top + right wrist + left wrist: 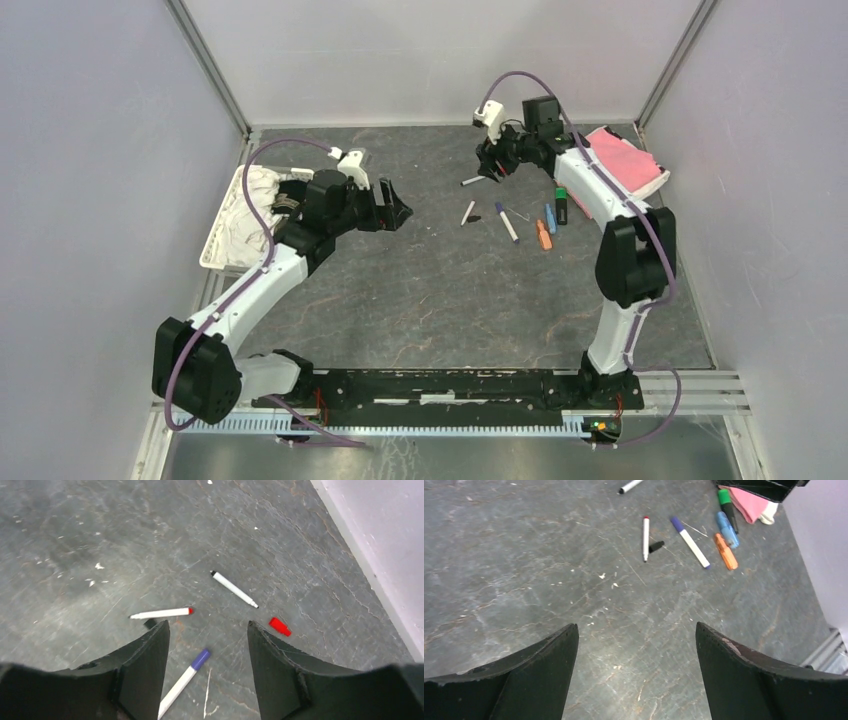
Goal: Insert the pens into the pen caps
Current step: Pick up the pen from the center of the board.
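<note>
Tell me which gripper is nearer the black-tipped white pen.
Right. The right gripper hovers just beside the black-tipped white pen; the left gripper hangs well away to its left.

My left arm reaches in from the near left corner with its elbow bent. The left tool points toward the middle of the worktop, dark fingers spread wide with nothing between them. My right arm rises at the near right, folds at the elbow and stretches to the far side, where the right tool tips downward, its fingers parted less widely and gripping nothing.
</note>
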Motion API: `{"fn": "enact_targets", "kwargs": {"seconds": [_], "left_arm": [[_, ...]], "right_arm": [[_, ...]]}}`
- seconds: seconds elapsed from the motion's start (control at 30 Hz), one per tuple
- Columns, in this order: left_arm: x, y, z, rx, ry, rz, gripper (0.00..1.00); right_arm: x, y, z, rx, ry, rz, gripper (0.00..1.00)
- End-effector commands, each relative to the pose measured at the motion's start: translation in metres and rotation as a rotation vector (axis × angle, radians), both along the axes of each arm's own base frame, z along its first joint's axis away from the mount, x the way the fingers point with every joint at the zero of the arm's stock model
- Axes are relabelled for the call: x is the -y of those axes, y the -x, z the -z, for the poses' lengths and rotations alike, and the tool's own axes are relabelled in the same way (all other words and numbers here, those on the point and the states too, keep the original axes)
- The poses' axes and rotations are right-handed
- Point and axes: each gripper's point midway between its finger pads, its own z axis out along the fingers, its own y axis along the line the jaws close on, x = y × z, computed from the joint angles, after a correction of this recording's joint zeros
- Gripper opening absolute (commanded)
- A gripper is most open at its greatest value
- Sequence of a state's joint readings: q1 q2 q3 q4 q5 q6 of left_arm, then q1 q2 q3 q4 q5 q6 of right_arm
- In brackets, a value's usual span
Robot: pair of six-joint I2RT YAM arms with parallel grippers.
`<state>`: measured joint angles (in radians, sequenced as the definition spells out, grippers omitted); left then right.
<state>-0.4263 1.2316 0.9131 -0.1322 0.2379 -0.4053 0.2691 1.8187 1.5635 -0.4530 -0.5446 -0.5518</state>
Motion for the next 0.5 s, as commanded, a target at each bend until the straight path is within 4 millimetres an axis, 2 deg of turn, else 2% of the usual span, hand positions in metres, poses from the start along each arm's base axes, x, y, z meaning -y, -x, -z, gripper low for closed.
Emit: {"fn": "enact_targets", "kwargs": {"seconds": [0.0,0.1,0.13,0.23,0.33,0.4,0.47], "left_arm": [[-0.016,-0.017,-0.017,0.121,-0.053,-0.074,0.88],[-0.015,-0.019,-0.016,0.129,-0.041,-0.077,0.85],[-0.015,-0.019,-0.017,0.135,-0.044,-0.078,0.84],[-0.02,-0.02,-0.013,0.14,-0.059,-0.097,0.84],[-0.022,-0.02,-0.009,0.141,-0.054,-0.112,0.84],[-0.022,-0.02,-0.007,0.137,-0.043,-0.118,0.84],[-0.023,-0.019,-0.003,0.127,-0.042,-0.124,0.84]], "right_arm": [[-0.02,-0.017,0.028,-0.059,0.064,0.043,0.62],[-0.026,-0.032,0.038,0.006,0.128,0.035,0.6],[-0.027,-0.038,0.034,0.023,0.138,0.026,0.57],[-0.036,-0.046,0.042,-0.028,0.132,-0.007,0.52],[-0.046,-0.041,0.066,-0.217,0.001,0.17,0.43],[-0.052,-0.034,0.078,-0.262,-0.041,0.273,0.44],[-0.046,-0.03,0.086,-0.261,-0.066,0.413,0.45]]}}
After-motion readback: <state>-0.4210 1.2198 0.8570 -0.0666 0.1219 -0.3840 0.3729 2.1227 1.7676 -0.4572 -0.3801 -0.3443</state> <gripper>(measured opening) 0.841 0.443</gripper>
